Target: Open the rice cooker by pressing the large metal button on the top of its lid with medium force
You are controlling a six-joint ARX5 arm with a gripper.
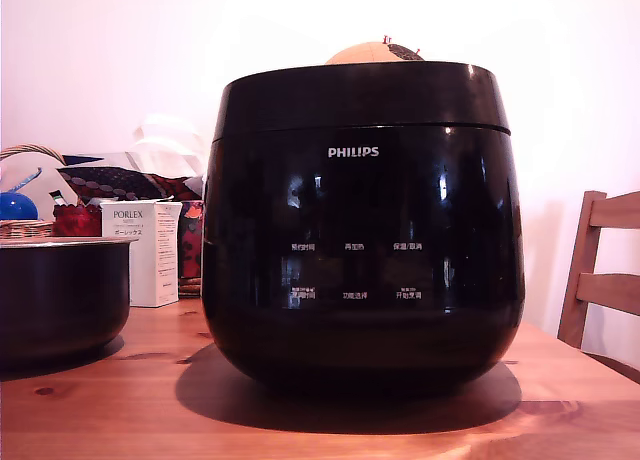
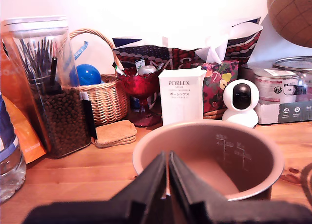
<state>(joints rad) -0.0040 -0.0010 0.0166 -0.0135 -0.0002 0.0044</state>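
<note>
So the rice cooker (image 1: 363,230) sits upright mid-table (image 1: 560,400), PHILIPS logo facing the exterior camera, lid (image 1: 360,95) down flat on top. The gripper (image 2: 168,177) has its fingers together, nothing between them, hovering by the smaller inner pot (image 2: 243,185).

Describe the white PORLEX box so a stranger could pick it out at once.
Start at the big glossy black rice cooker on the wooden table. To the exterior view's left of it, behind the dark inner pot, stands an upright white PORLEX box. It is the only plain white carton with black lettering, beside a wicker basket and patterned tissue box.
</note>
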